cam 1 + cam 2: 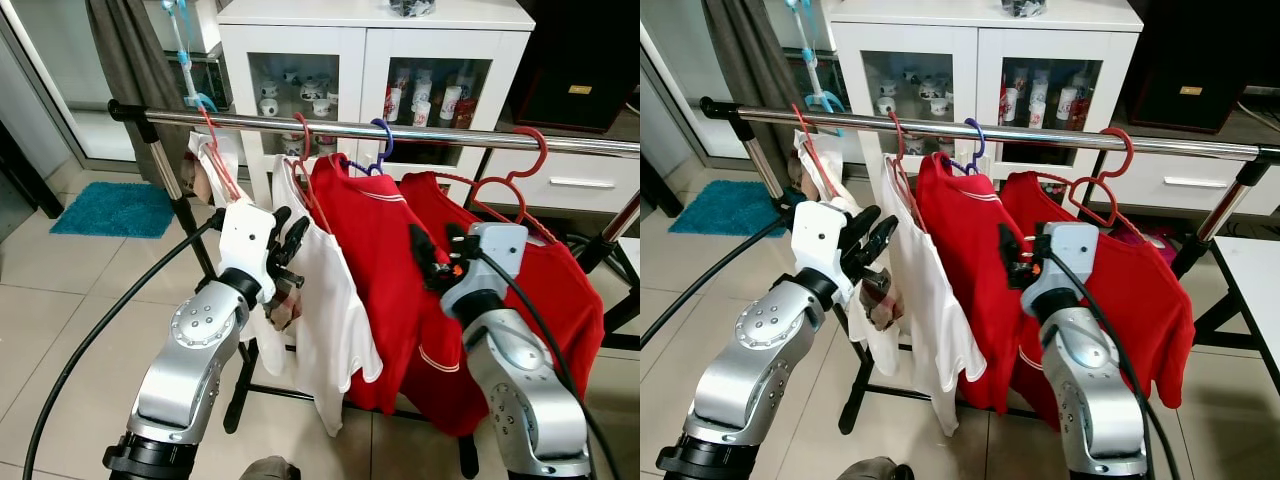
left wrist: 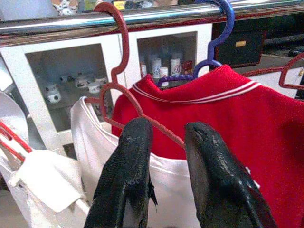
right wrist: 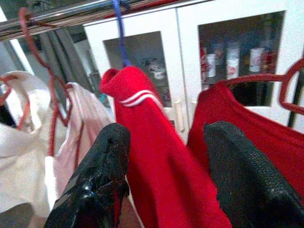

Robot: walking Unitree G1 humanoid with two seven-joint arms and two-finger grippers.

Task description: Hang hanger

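Red hanger [image 2: 124, 90] hooked upright on rail [image 2: 57, 23], beyond parted left hand [image 2: 166, 156] fingers.

My head stereo pair looks forward and down at the rail [image 1: 400, 132] from behind both arms | left wrist camera sits close under the rail, facing the cabinet [image 2: 114, 61] | right wrist likewise (further along) | all views share rail and cabinet.

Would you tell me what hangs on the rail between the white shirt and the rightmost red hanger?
A red shirt on a blue hanger, seen in both eye views.
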